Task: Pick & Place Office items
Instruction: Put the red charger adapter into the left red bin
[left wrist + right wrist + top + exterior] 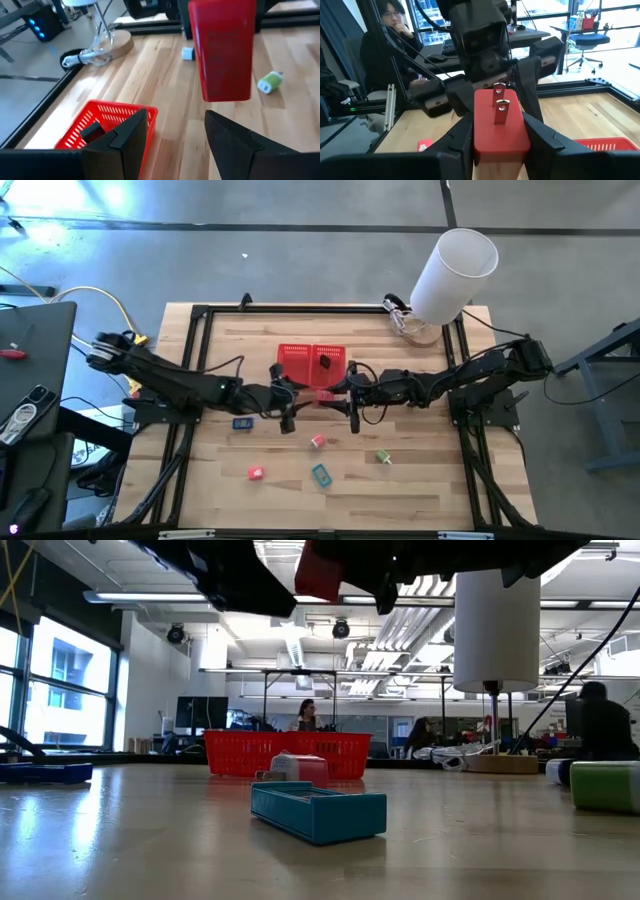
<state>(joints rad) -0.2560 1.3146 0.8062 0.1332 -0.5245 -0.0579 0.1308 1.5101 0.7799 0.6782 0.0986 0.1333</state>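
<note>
Wooden bench (330, 490) w/ black frame carries everything. Big white cylinder (455, 272) stands at the far right corner on a wooden base, w/ cables at its foot.

Both arms reach in to mid-bench and meet just in front of the red mesh basket (311, 364). Basket sits centre, toward the far edge, two compartments; a black item (325, 364) lies in its right compartment.

Right gripper (496, 135) is up off the bench beside the basket; jaws closed on a red-pink plug block (498, 129), one finger on each side, two metal prongs pointing up. In low view the block (318, 570) hangs well above the bench top. Left wrist view shows the same block (223, 50) upright in the air just ahead of the left fingers.

Left gripper (176, 132) faces the right one, close to the block but apart from it; jaws part open, nothing in them.

Loose items on the near half of the bench, all apart from each other:
- dark blue item (242, 423), left side, just by the left arm
- teal box (321, 474), near edge, centre; closest thing in low view (318, 810)
- green item (383, 457), right of teal; lies on its side
- pale pink item (318, 441), between teal box and grippers
- small red-pink item (255, 473), near-left

Person seated beyond the bench, seen in right wrist view.
</note>
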